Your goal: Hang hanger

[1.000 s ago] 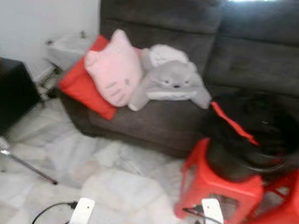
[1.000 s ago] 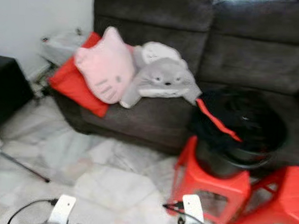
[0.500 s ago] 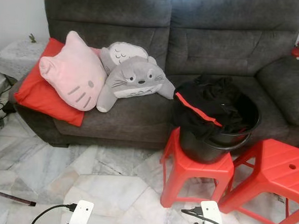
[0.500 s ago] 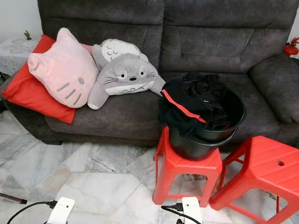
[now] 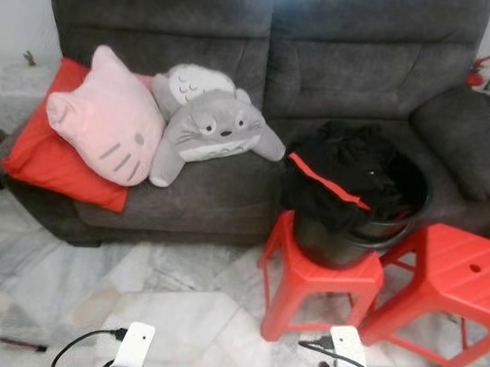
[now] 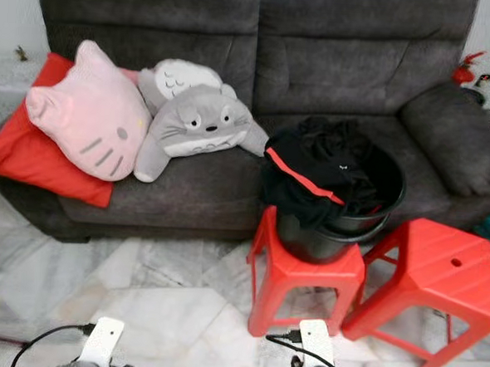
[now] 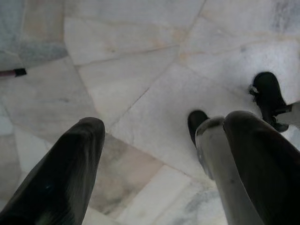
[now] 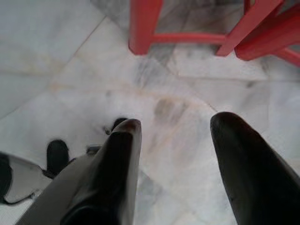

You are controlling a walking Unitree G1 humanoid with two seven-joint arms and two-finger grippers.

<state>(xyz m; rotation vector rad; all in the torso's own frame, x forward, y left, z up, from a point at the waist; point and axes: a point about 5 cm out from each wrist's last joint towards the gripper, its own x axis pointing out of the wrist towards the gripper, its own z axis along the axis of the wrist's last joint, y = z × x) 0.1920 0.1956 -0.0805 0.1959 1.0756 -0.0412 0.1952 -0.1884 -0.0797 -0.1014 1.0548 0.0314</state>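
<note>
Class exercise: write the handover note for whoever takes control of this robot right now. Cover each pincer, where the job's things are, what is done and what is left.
Left pincer: open, empty, hanging low over the marble floor.
Right pincer: open, empty, also low over the floor, near the legs of the red stool.
Job's things: a black bucket stands on that stool in front of the grey sofa, heaped with black clothing with a red stripe. A second red stool stands to its right. I cannot make out a hanger or a rail.
Done: nothing visibly grasped or hung.
Left: find the hanger, pick it up, hang it.
</note>
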